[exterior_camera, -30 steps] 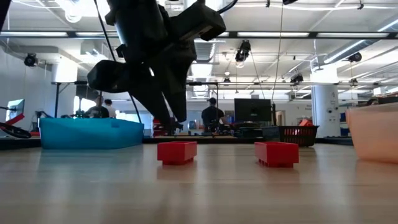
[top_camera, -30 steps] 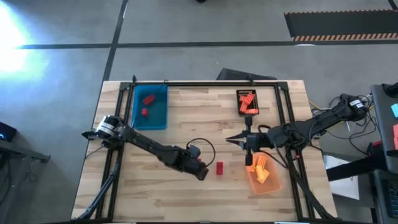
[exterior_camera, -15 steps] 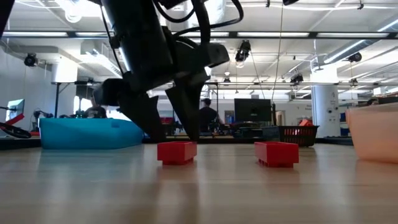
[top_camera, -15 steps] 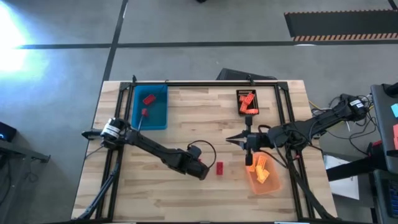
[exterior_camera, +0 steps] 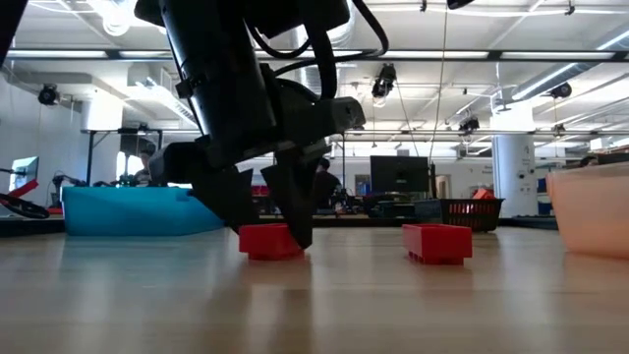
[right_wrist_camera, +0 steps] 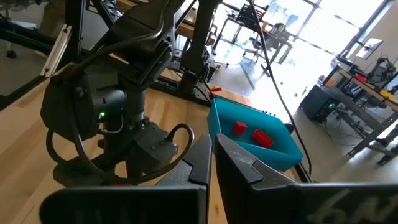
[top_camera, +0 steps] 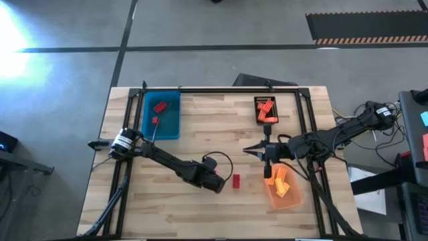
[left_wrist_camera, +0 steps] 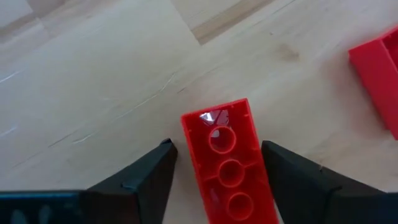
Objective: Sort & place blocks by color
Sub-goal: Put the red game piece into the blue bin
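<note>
Two red bricks lie loose on the wooden desk (top_camera: 200,127): one red brick (left_wrist_camera: 230,167) sits upside down between the left gripper's (left_wrist_camera: 214,171) fingers, and a second red brick (top_camera: 236,180) lies just beside it, nearer the right side. The blue tray (top_camera: 162,115) at the back left holds two red bricks (top_camera: 159,107). The black tray (top_camera: 266,110) at the back right holds a small heap of orange-red bricks, too close together to count. The see-through orange tray (top_camera: 283,189) at the front right holds a few orange-yellow bricks (top_camera: 281,179), and these cannot be counted either. The left arm reaches from the left edge of the desk out across to the middle and bends down, so its gripper points at the wood. Its two dark fingers (left_wrist_camera: 140,180) stand apart, one on each long side of the first brick, with a thin gap showing on each side, so they are not squeezing it. In the low view the tips are down at the desk around this brick (exterior_camera: 267,240). The right arm waits over the right side of the desk, above the orange tray, with the right gripper (top_camera: 249,149) pointing to the middle and its fingers pressed together on nothing
</note>
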Motion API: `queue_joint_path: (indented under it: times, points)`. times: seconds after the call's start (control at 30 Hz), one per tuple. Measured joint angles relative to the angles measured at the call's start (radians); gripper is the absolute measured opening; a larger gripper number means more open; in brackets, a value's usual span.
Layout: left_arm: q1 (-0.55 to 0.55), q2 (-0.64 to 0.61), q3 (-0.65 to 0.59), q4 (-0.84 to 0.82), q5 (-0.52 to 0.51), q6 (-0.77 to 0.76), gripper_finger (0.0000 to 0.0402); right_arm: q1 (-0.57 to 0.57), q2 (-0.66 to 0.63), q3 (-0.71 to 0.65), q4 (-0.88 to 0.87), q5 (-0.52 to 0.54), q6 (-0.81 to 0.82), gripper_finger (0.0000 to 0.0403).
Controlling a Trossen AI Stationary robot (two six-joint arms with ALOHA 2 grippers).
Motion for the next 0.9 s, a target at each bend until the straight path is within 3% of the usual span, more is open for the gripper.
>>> queue_joint_path:
  times: [0.2, 0.33, 0.5, 0.73, 0.9]
  points:
    - [0.001, -0.005, -0.001, 0.006, 0.012, 0.007, 0.0122, 0.0, 0.0, 0.0, -0.004, 0.0, 0.0, 0.0013]
    - [0.01, -0.02, -0.001, -0.026, 0.027, 0.093, 0.0123, 0.0, 0.0, 0.0, -0.012, 0.0, 0.0, 0.0013]
    - [0.071, -0.128, 0.004, -0.253, 0.019, 0.257, 0.0123, 0.0, 0.0, 0.0, -0.02, 0.0, 0.016, 0.0013]
    - [0.212, -0.359, -0.02, -0.492, -0.164, 0.487, 0.0123, 0.0, 0.0, 0.0, -0.021, 0.0, 0.028, 0.0013]
    - [0.366, -0.489, -0.116, -0.493, -0.25, 0.615, 0.0123, 0.0, 0.0, 0.0, -0.021, 0.0, 0.034, 0.0013]
